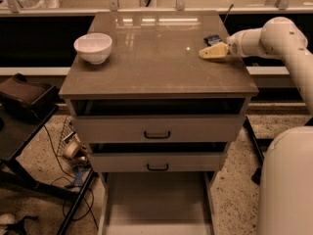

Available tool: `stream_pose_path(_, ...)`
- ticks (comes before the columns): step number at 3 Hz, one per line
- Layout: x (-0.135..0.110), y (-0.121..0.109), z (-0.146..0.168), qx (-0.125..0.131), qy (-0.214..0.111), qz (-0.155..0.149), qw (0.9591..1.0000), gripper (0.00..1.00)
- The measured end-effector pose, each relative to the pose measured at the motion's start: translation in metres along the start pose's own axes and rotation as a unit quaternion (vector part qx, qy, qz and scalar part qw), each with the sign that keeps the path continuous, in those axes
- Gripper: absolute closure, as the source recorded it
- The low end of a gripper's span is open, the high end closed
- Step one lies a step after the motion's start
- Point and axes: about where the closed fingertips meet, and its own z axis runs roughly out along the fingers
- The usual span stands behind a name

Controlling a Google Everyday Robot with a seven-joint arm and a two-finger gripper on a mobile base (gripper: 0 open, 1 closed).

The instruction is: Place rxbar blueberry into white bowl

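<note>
The white bowl (93,47) stands upright on the left side of the brown cabinet top (156,67). The rxbar blueberry (212,39), a small dark blue bar, lies flat near the top's right rear, partly hidden behind my gripper. My gripper (205,53), with pale yellowish fingers, reaches in from the right on the white arm (274,35) and hovers low over the top just in front of the bar. It holds nothing that I can see.
The cabinet has two drawers with dark handles (157,134), the upper slightly ajar. A black stand (24,99) sits left of the cabinet with cables on the floor. A counter rail (156,6) runs behind. The robot's white base (286,185) is at the lower right.
</note>
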Motion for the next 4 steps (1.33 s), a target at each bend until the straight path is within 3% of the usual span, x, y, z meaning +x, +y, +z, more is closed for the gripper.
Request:
stream_pose_path(2, -0.0058, -0.0004, -0.0031, 0.0, 0.0, 0.0, 1.0, 0.92)
stream_pose_path(3, -0.0085, -0.0005, -0.0045, 0.0, 0.0, 0.0, 1.0, 1.0)
stream_pose_path(4, -0.0085, -0.0005, -0.0044, 0.0, 0.0, 0.0, 1.0, 1.0)
